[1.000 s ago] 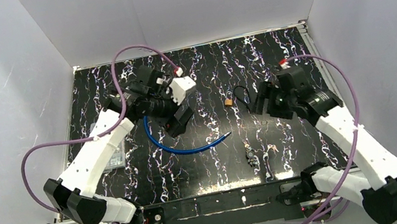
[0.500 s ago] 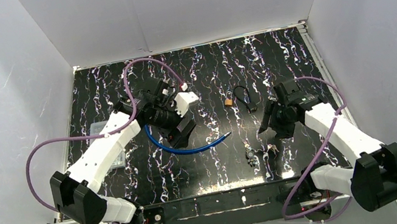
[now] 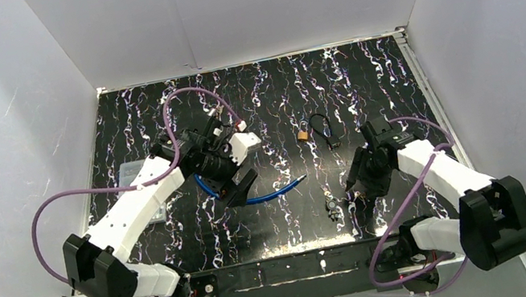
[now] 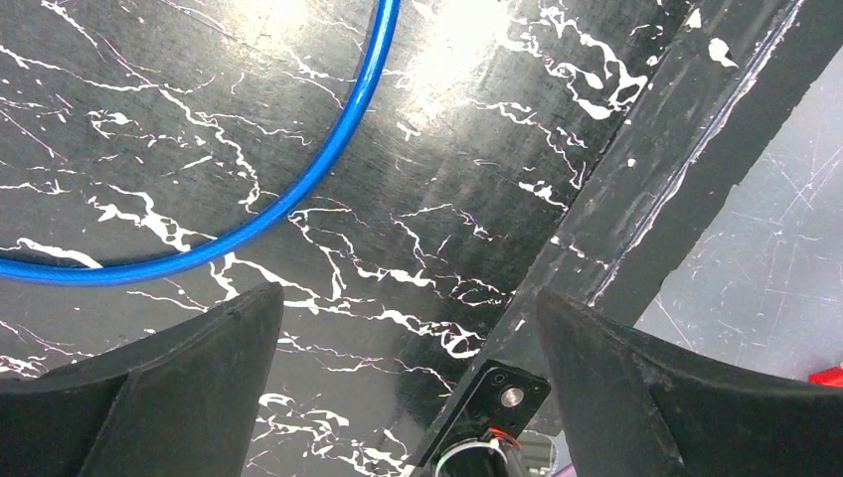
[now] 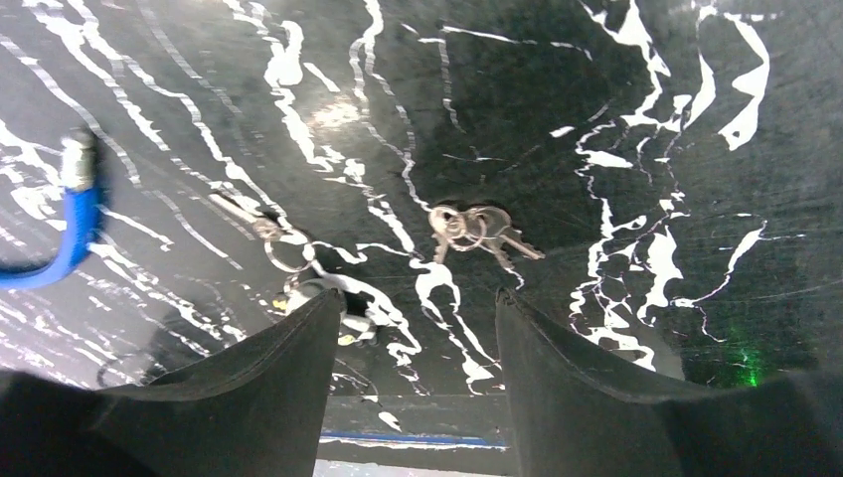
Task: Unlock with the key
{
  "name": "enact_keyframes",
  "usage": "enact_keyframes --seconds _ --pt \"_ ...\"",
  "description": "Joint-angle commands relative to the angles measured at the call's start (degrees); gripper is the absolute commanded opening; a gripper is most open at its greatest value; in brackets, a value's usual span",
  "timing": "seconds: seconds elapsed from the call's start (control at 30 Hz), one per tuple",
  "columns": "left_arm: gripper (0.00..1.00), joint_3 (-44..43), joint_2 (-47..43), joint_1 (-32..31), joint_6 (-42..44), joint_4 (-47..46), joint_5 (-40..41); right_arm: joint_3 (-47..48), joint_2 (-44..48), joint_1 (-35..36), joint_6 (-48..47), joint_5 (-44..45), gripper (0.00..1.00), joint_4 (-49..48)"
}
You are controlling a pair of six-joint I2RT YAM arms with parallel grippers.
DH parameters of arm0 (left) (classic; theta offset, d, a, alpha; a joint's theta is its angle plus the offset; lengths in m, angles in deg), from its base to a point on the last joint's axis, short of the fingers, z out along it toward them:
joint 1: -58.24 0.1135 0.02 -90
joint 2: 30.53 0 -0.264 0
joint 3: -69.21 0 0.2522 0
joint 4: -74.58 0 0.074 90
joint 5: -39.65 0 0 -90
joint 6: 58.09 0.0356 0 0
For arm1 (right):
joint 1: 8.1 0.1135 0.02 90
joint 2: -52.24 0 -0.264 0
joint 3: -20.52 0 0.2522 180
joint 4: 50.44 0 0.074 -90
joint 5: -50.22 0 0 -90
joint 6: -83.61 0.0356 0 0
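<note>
A bunch of small silver keys [image 5: 479,229] lies on the black marbled table, just ahead of my right gripper [image 5: 418,296]. That gripper's jaws are open and empty. From above, the right gripper [image 3: 356,186] hovers low over the keys [image 3: 359,197]. A small silver keychain figure [image 3: 332,208] with a key ring [image 5: 286,250] lies just left of them. It is partly hidden by my left finger [image 5: 249,388]. A brass padlock [image 3: 304,135] beside a black cable loop [image 3: 322,131] sits farther back. My left gripper [image 3: 238,185] hangs open over a blue cable [image 4: 298,189].
The blue cable [image 3: 260,196] curves across the table's middle, its metal tip [image 5: 78,159] pointing toward the keys. A grey flat box [image 3: 146,206] lies under the left arm. The table's front rail [image 4: 636,229] runs close to the left gripper [image 4: 408,298]. White walls enclose three sides.
My right arm has swung back toward the near edge and dropped over the keys, its jaws narrowing somewhat. The left gripper has moved slightly nearer, over the blue cable.
</note>
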Motion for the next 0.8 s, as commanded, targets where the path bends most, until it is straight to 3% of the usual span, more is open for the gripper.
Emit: enact_keyframes --seconds 0.0,0.37,0.77 --pt "0.98 -1.92 -3.09 0.38 -0.1 3.17 -1.63 -2.24 -1.83 -0.25 2.47 0.54 0.66 -2.59" --pt "0.98 -3.84 -3.3 0.31 -0.77 2.51 -1.08 -2.54 -3.69 -0.25 3.38 3.27 0.63 -4.5" --pt "0.97 -5.21 -3.3 0.31 -0.44 2.83 -1.92 -0.59 -5.05 -0.25 3.65 7.57 0.4 -3.97"
